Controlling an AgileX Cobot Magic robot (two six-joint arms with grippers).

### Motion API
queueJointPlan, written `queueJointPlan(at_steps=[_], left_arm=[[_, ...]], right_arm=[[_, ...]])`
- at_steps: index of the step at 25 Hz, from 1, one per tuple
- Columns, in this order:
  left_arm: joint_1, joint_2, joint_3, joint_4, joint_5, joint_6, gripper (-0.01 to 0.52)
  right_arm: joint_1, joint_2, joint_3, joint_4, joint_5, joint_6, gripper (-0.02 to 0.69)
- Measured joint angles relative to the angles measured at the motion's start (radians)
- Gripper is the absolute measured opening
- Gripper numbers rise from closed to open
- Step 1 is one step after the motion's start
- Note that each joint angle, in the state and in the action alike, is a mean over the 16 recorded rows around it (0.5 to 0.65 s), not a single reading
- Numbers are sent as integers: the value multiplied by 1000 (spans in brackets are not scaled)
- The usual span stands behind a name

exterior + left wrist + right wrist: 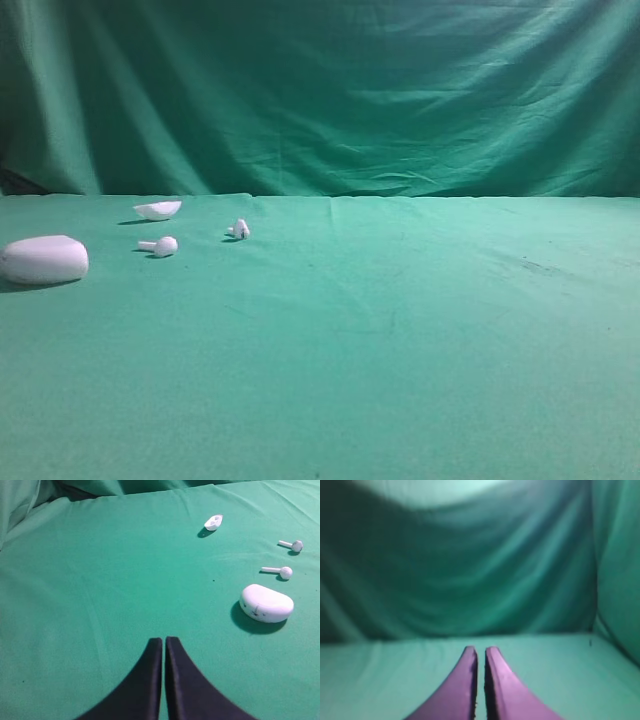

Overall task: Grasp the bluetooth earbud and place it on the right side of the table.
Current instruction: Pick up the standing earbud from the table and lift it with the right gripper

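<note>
- The table, draped in green cloth, carried four white items, all grouped at its left side in the high view.
- Two earbuds lay there: one bluetooth earbud just right of the oval case, the second earbud a little farther right and back.
- A shallow white shell sat behind the nearer earbud, apart from it.
- The left gripper hung above bare cloth with its dark fingers pressed together and nothing between them; the case and both earbuds lay ahead and to its right, well apart from it.
- The right gripper was likewise drawn together and empty, facing the backdrop over bare cloth.
- Neither arm appeared in the high view.
- Judgement: the task stood at its opening step; no earbud was grasped.
- Judgement: the next move calls for the left gripper to part its fingers, travel to one earbud and descend squarely; the piece is tiny and rounded and may roll or slip.
</note>
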Motion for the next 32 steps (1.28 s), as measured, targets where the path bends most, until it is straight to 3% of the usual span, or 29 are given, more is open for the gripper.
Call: queueJointPlan(at_steps=[6,18,32], left_arm=[[0,0,0,0,0,0,0],[0,0,0,0,0,0,0],[0,0,0,0,0,0,0]], right_arm=[[0,147,-141,42,54,19,47],[37,719,-500,166,473,-86,47],[320,1461,-1116,116,847,-243,47]])
